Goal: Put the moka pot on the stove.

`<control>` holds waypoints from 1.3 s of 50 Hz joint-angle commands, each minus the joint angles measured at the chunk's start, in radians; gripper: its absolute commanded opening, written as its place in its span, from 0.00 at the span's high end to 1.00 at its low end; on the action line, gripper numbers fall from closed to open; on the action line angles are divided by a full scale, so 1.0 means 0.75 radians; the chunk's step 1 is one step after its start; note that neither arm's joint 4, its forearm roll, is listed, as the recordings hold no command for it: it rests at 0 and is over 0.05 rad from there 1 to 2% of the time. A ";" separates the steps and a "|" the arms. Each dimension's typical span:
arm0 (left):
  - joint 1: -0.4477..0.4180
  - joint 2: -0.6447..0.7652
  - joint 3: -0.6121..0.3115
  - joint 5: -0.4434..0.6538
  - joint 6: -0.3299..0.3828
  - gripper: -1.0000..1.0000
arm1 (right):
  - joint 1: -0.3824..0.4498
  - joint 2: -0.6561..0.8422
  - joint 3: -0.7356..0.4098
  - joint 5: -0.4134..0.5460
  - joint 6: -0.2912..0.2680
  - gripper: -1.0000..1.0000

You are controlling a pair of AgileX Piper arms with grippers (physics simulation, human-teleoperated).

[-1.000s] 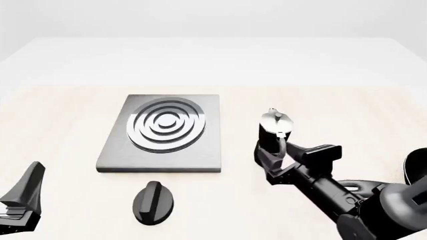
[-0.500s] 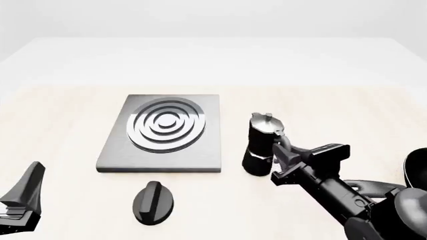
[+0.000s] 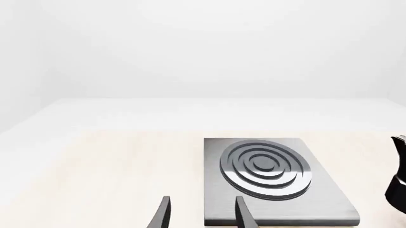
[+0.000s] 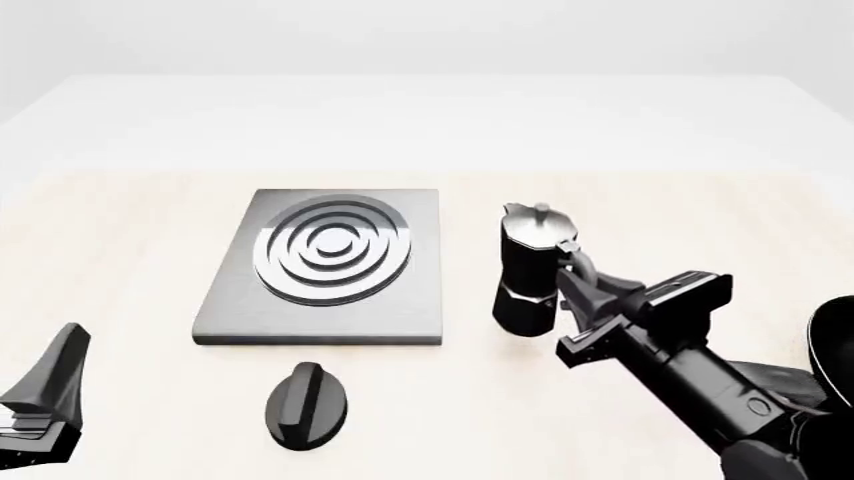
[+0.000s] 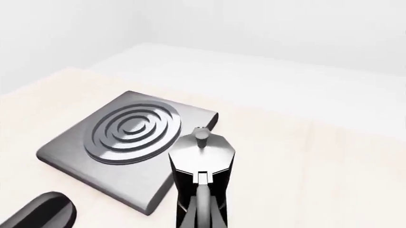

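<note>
We find the moka pot [image 4: 530,270] upright just beside the right edge of the stove [image 4: 327,270], at 3 o'clock from the burner rings [image 4: 332,247], and clear of the slab. Whether its base touches the surface [image 4: 134,240] we cannot tell from the front view. Its silver lid [image 4: 538,229] and knob are on top, and its curved handle faces the right arm.

The right gripper [image 4: 577,290] reaches in from 5 o'clock and its jaws are closed on the pot's handle. In the right wrist view the pot [image 5: 201,175] fills the near field, handle [image 5: 203,202] toward the camera, with the stove [image 5: 130,147] beyond and beside it and the black oval knob [image 5: 44,213] at the frame's corner.

The left gripper [image 4: 47,395] sits low at 8 o'clock of the front view, well apart from the stove and the pot. In the left wrist view its fingers [image 3: 161,216] stand apart with nothing between them, so we record the jaws as open. That view also shows the stove [image 3: 279,199] ahead and a sliver of the pot [image 3: 398,183] at the frame's edge.

The black oval knob [image 4: 307,403] lies on the surface at 6 o'clock from the stove, near its front edge but not touching it. A rounded black object [image 4: 834,345] shows partly at the right frame edge; we cannot identify it.
</note>
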 commanded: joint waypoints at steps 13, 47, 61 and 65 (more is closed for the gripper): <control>0.000 0.000 0.000 0.000 0.000 0.00 | 0.042 -0.115 -0.123 0.158 -0.038 1.00; 0.000 0.000 0.000 0.000 0.000 0.00 | 0.108 -0.136 -0.373 0.382 -0.092 1.00; 0.000 0.000 0.000 0.000 0.000 0.00 | 0.123 -0.041 -0.482 0.382 -0.089 1.00; 0.000 0.000 0.000 0.000 0.000 0.00 | 0.122 -0.015 -0.498 0.374 -0.088 1.00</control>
